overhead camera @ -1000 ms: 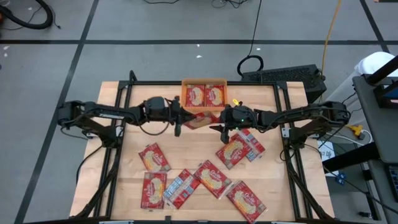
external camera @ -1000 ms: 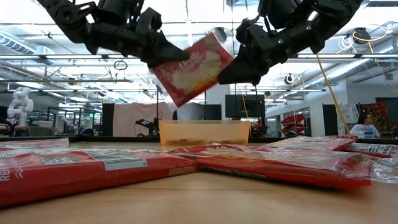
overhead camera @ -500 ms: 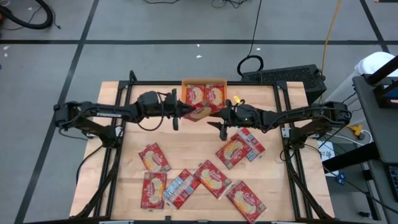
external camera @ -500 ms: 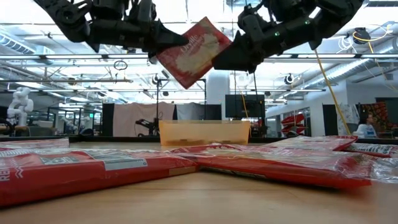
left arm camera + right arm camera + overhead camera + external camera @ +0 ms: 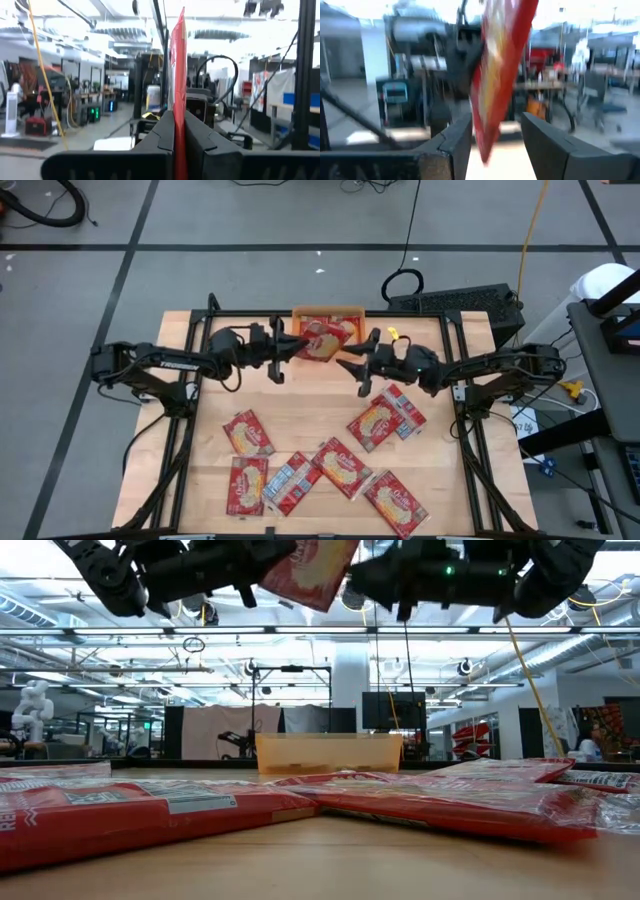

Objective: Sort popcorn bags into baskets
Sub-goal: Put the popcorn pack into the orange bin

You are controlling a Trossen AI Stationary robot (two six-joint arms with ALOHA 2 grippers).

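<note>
We hold popcorn bag (image 5: 325,340) edge, left gripper (image 5: 179,131) clamped; right gripper (image 5: 496,131) apart. Light, floppy, slick; pinch seam.

Two dark, slender jointed robot arms, matte black from base to tip, with black cables looped along their links. The left arm (image 5: 165,363) bears a small pale marking on its forearm link; the right arm (image 5: 490,364) shows a green indicator light near its wrist. Each ends in blocky black fingers (image 5: 547,145) with flat, angular faces and pale worn edges.
</note>
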